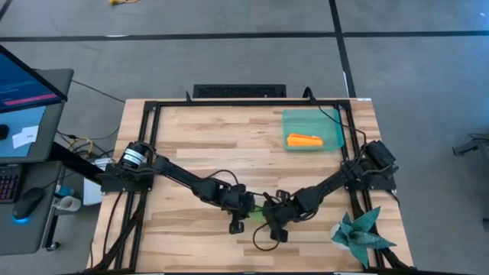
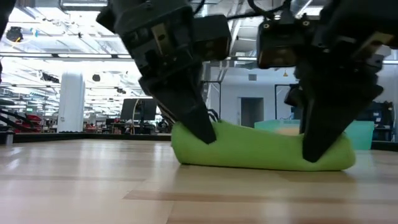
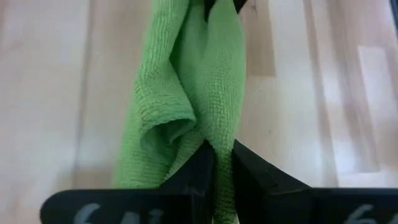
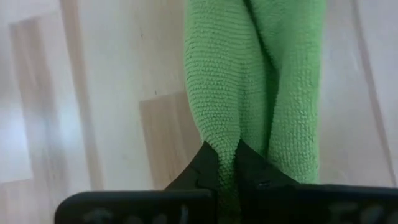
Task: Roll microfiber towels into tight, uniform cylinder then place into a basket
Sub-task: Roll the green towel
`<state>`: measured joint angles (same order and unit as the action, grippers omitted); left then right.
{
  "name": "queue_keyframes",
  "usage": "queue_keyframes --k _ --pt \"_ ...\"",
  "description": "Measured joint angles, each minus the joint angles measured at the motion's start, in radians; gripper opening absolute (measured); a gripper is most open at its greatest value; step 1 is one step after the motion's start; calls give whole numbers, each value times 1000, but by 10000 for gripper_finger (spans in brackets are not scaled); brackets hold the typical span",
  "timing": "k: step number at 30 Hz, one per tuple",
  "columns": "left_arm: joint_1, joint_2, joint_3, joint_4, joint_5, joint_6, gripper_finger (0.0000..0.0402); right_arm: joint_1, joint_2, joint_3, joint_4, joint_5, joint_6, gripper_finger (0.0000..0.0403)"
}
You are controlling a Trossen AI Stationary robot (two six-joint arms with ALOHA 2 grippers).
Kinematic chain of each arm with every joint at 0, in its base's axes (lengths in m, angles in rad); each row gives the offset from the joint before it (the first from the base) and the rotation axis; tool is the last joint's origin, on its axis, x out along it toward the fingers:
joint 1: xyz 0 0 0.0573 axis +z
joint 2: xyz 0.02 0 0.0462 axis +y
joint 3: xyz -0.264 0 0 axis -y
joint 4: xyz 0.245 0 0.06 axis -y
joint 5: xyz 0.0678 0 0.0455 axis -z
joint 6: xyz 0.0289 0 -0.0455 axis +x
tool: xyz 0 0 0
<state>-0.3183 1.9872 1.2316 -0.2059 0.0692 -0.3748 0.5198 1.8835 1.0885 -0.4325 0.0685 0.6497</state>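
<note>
Green towel [image 2: 261, 151] lay rolled on the wooden table [image 1: 214, 145] near its front edge, the left gripper [image 3: 217, 165] pinching one end and the right gripper [image 4: 228, 163] the other. Farther right, the basket [image 1: 330, 122] held the orange towel [image 1: 304, 140].

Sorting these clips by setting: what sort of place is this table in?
Probably a robotics lab or workshop in a large open hall: a monitor and keyboard stand beside the wooden table, and the low view shows strip-lit ceilings and equipment behind.
</note>
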Motion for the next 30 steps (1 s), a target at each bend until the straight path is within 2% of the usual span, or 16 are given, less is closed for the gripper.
queue_keyframes --k 6,13,18,26,30 --pt "-44 -26 0 -55 -117 16 28 -48 2 -2 67 -119 -30 34" --pt "-117 -49 1 -91 -239 15 28 -87 2 0 97 -206 -30 34" --pt "-172 -64 2 -114 -352 46 28 -103 2 -1 124 -223 -30 34" --pt "-213 -71 2 -134 -413 95 28 -112 1 0 147 -252 -31 35" --pt "-237 -71 3 -135 -454 216 28 -112 1 0 154 -258 -32 35"
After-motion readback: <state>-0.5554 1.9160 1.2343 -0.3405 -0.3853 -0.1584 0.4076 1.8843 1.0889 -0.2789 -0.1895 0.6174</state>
